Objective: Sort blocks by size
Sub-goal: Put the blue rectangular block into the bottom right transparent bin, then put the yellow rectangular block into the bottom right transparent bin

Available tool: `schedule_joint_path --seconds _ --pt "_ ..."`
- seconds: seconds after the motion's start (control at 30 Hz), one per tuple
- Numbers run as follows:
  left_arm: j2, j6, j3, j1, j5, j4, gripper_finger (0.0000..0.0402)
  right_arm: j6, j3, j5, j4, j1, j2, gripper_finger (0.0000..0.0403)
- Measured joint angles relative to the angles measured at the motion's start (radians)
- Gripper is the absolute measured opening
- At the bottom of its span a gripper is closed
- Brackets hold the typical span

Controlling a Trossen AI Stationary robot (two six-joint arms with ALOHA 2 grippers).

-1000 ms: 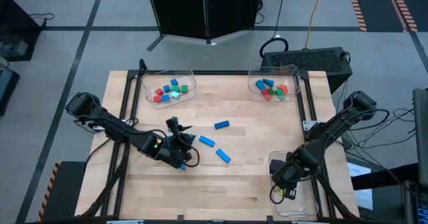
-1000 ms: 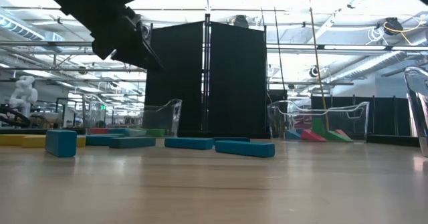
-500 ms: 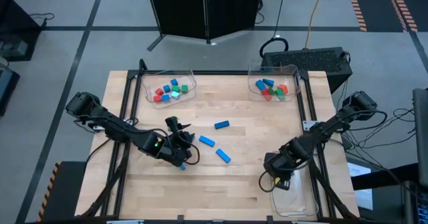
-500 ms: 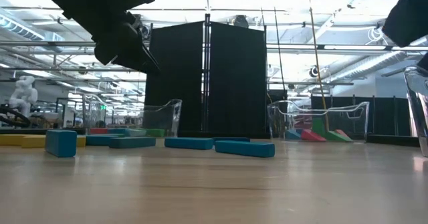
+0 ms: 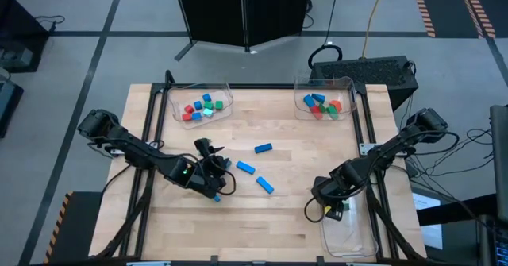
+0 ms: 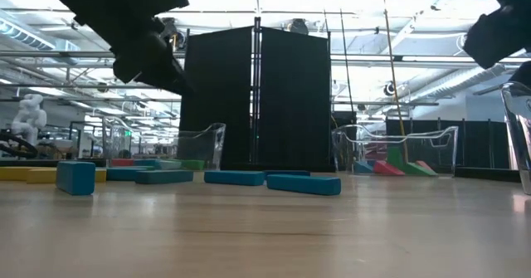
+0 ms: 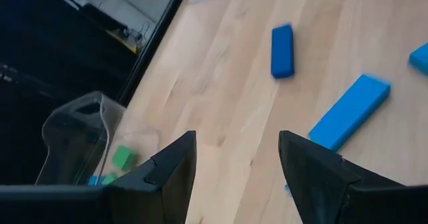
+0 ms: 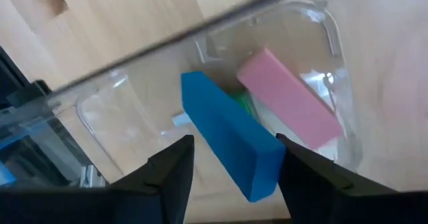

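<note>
Pale wood makes up the surface (image 5: 294, 139) we work over, with a dark curtain frame and cables on the floor beyond it. Our right tool (image 5: 321, 210) hangs at the mouth of the near clear tray (image 5: 349, 246), fingers spread and holding nothing. Directly past them a long blue block (image 8: 231, 144) and a pink block (image 8: 287, 100) lie inside that tray, with a sliver of green between the two that we cannot identify with any confidence. We judge the blue one as just dropped off there with the long pieces.

Our left tool (image 5: 213, 179) hovers well above the surface, left of its middle, fingers apart with nothing between them. Of the blue bars loose on the wood, three lie to the side of the left tool that faces the right arm: the nearest bar (image 7: 349, 112) lies just beside it and runs diagonally away, the middle bar (image 5: 264, 184) sits a little further toward the right arm, and the far bar (image 7: 282, 50) lies beyond, toward the two back trays. Those trays already hold smaller blocks: the left back tray (image 5: 200, 109) and the right back tray (image 5: 324, 106).

We judge the left arm much nearer to all three bars. Since the nearest one lies slantwise, the fingers should close across its short width, not along its length.
</note>
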Motion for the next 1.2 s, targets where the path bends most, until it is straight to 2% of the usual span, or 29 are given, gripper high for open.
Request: schedule_joint_path --seconds 0.13,0.27,0.37,0.57,0.67,0.87,1.0,1.2 --pt "0.000 -0.095 0.000 -0.001 0.018 -0.136 0.0212 0.003 0.029 0.012 -0.065 0.004 -0.027 0.0195" --pt "0.000 -0.209 0.000 -0.001 0.070 -0.260 0.0212 0.003 0.112 0.103 -0.151 0.011 -0.072 0.0190" --pt "0.000 -0.267 0.000 -0.001 0.126 -0.311 0.0212 0.002 0.189 0.223 -0.205 0.017 -0.106 0.0188" --pt "0.000 -0.344 0.000 -0.001 0.252 -0.373 0.0212 0.011 0.290 0.558 -0.210 0.024 -0.142 0.0188" --pt "0.000 -0.381 0.000 -0.010 0.298 -0.452 0.0212 -0.003 0.298 0.643 -0.185 0.023 -0.142 0.0187" --pt "0.000 -0.482 -0.001 -0.050 0.324 -0.617 0.0212 -0.016 0.298 0.715 -0.163 0.020 -0.116 0.0187" --pt "0.000 -0.485 -0.022 -0.065 0.336 -0.624 0.0212 -0.016 0.297 0.737 -0.148 0.020 -0.094 0.0187" --pt "0.000 -0.464 -0.118 -0.041 0.527 -0.623 0.0212 -0.038 0.297 0.735 -0.110 0.021 -0.070 0.0187"
